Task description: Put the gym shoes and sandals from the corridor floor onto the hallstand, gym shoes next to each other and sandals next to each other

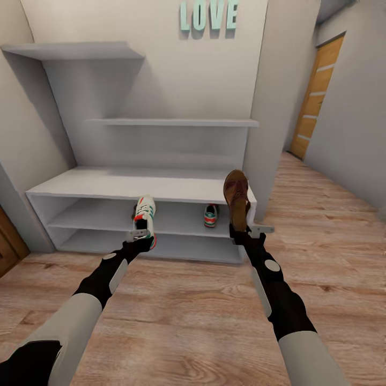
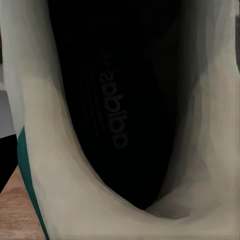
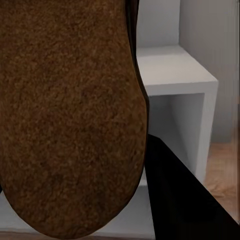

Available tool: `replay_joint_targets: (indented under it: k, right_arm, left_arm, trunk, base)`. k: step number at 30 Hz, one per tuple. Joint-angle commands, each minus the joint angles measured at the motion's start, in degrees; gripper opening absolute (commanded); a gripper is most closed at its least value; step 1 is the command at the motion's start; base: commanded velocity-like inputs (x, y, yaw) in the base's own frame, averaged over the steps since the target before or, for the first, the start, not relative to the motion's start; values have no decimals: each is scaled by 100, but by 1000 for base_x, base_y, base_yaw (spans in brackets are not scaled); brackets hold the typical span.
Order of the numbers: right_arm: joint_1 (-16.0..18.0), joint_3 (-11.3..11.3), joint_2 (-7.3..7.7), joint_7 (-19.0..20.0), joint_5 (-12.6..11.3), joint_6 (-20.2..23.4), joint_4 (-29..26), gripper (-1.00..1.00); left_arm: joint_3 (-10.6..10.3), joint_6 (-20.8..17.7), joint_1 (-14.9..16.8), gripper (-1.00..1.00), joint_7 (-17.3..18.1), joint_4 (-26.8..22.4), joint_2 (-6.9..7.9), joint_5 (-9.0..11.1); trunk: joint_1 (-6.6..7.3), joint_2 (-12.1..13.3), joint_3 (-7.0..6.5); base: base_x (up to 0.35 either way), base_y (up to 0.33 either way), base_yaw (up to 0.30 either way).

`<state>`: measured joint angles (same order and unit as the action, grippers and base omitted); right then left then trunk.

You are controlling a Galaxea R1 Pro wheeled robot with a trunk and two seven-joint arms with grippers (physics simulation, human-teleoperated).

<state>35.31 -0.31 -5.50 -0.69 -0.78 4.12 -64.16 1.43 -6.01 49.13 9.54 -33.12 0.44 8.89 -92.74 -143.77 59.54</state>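
My left gripper (image 1: 140,234) is shut on a cream gym shoe (image 1: 145,214) with green stripes and a red heel, held up in front of the hallstand's (image 1: 134,185) middle shelf. In the left wrist view the shoe's dark insole (image 2: 112,110) and pale lining are right up close. A second gym shoe (image 1: 210,215) sits on the middle shelf toward the right. My right gripper (image 1: 240,228) is shut on a brown sandal (image 1: 236,195), held upright near the bench top's right end. The sandal's brown sole (image 3: 70,115) looms large in the right wrist view.
The hallstand has two floating upper shelves (image 1: 177,123) under a "LOVE" sign (image 1: 209,15). Wood plank floor (image 1: 187,311) lies in front. A corridor with an orange door (image 1: 317,96) runs off at the right. A brown door edge (image 1: 8,241) sits at the left.
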Motion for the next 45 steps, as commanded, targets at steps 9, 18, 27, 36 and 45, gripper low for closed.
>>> replay_joint_targets:
  k: [9, 18, 27, 36, 45]
  right_arm:
    - [3, 1, -4, -18, -18, 36, -9, -100]
    - [3, -4, -4, -19, -4, 34, -1, -100]
    - [3, -7, -4, -18, -10, 33, 6, -100]
    - [3, -55, -4, -19, -24, 39, -15, -100]
    - [3, -2140, 11, -13, -27, 1357, -106, -100]
  left_arm:
    - [15, -42, 0, -100, 31, -10, 0, 61]
    - [15, -41, 0, -100, 31, -10, 0, 61]
    - [15, -41, 0, -100, 31, -10, 0, 61]
    - [15, -47, 0, -100, 31, 7, 7, 66]
    - [17, -58, -6, -100, 22, 535, 21, 75]
  trunk:
    - [1, -2, 5]
    - [1, -2, 5]
    - [1, -2, 5]
    - [1, -2, 5]
    - [1, -2, 5]
  base:
    - [0, 166, -241]
    - [0, 9, -34]
    - [0, 0, 0]
    - [0, 0, 0]
    - [0, 0, 0]
